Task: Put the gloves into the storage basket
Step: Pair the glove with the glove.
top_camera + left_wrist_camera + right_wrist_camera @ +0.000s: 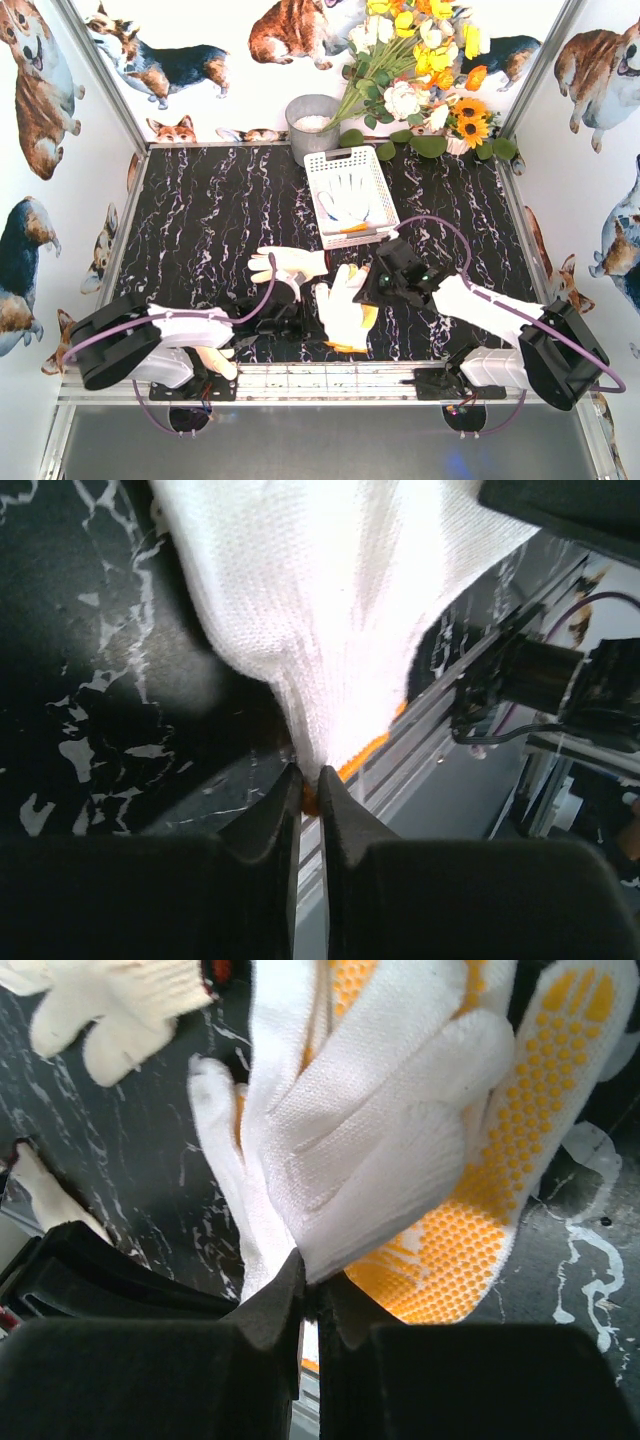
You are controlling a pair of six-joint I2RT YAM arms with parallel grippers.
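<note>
Corgi-print walls close in a black marble-patterned table (200,210), with a grey metal bucket (312,125) and a bunch of artificial flowers (420,60) at its far edge. Just in front of the bucket stands the white storage basket (345,155), and one pale glove (350,198) lies flat inside it. Near the front of the table, between the two arms, lies a small pile of gloves (340,310): a white knit glove (370,1130) on top of a yellow-dotted glove (470,1250). The left gripper (312,790) is pressed together on the orange-edged cuff of white knit fabric (330,610) at the pile's near end. The right gripper (310,1285) is pinched on a white knit fingertip at the far end. Whether both hold the same glove cannot be told. A cream glove (288,264) lies loose on the table just left of the pile, apart from both grippers. A second cream glove (215,362) shows at the front edge, partly under the left arm.
</note>
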